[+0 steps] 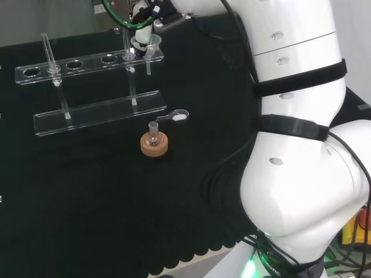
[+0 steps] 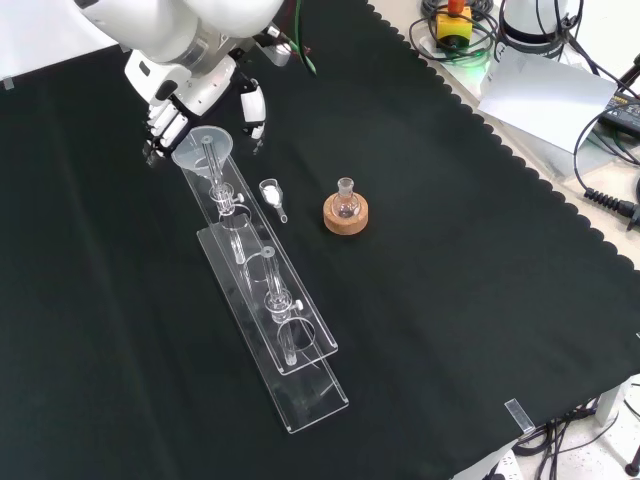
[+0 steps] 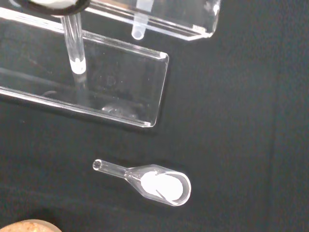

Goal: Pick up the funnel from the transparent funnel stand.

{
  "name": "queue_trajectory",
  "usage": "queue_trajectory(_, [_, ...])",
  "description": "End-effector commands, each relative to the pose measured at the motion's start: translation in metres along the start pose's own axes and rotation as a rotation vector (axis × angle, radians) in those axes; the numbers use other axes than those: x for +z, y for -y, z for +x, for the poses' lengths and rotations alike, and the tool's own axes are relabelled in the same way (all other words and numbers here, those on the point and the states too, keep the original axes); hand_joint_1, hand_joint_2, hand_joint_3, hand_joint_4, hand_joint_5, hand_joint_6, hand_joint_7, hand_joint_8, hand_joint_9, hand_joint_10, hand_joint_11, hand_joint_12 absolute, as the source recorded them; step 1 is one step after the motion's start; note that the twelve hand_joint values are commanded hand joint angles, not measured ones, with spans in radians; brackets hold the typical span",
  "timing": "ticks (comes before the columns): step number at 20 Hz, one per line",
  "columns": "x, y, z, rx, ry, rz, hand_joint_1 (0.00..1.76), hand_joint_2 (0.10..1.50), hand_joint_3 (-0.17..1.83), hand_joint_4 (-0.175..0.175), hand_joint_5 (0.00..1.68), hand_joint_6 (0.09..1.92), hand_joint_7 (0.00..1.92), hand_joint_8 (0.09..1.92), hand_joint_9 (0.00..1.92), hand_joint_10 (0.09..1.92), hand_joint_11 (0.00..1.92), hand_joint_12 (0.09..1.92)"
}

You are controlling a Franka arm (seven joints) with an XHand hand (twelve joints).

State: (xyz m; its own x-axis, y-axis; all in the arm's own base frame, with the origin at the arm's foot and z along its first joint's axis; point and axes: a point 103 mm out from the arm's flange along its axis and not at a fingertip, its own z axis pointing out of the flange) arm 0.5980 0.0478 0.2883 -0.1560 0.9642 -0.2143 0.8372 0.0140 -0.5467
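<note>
Front view, left to right: hand (image 2: pixel 190 105) sits at the far end of the transparent funnel stand (image 2: pixel 268 330), fingers open near the funnel (image 2: pixel 203 152), which sits in the stand's end hole. Glass scoop (image 2: pixel 272 196) with white powder lies beside the stand. Small flask (image 2: pixel 346 199) stands on cork ring (image 2: pixel 346 217) on the worktop (image 2: pixel 450 300).

Robot hand (image 1: pixel 143 36) at funnel (image 1: pixel 152 41) atop clear funnel stand (image 1: pixel 98 87), cork-ringed flask (image 1: pixel 153 134) nearer.
</note>
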Motion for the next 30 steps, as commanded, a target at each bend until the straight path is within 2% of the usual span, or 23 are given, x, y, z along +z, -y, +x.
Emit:
queue_trajectory(1, [0.0023,-0.0013,-0.0017,-0.006,0.007,0.001,0.7,0.68,0.5,-0.003,0.12,0.09,0.0,0.46,0.14,0.89,0.38,1.48])
queue_trajectory(7, [0.0049,-0.0024,-0.0028,-0.015,0.008,-0.01,0.7,0.68,0.51,-0.003,0.12,0.09,0.0,0.47,0.14,0.89,0.38,1.48])
queue_trajectory(9, [0.0047,-0.0028,-0.0031,-0.01,0.032,-0.006,0.7,0.67,0.51,-0.003,0.13,0.09,0.0,0.48,0.14,0.88,0.38,1.48])
queue_trajectory(15, [0.0083,-0.0052,-0.0024,-0.015,0.012,-0.001,0.7,0.67,0.53,-0.004,0.15,0.09,0.0,0.53,0.19,0.87,0.39,1.47])
queue_trajectory(21, [0.0082,-0.0065,-0.0028,-0.021,0.02,0.004,0.7,0.66,0.54,0.004,0.17,0.09,0.0,0.58,0.25,0.84,0.4,1.46])
queue_trajectory(22, [0.0089,-0.0079,-0.0042,-0.035,0.027,0.003,0.7,0.66,0.55,0.006,0.17,0.09,0.0,0.59,0.26,0.84,0.4,1.46])
queue_trajectory(24, [0.0097,-0.0096,-0.0042,-0.025,0.029,0.006,0.7,0.66,0.55,0.007,0.18,0.09,0.0,0.61,0.27,0.82,0.4,1.46])
queue_trajectory(30, [0.0075,-0.0109,-0.0001,-0.028,0.069,-0.02,0.7,0.68,0.58,0.007,0.26,0.09,0.05,0.68,0.47,0.71,0.4,1.44])
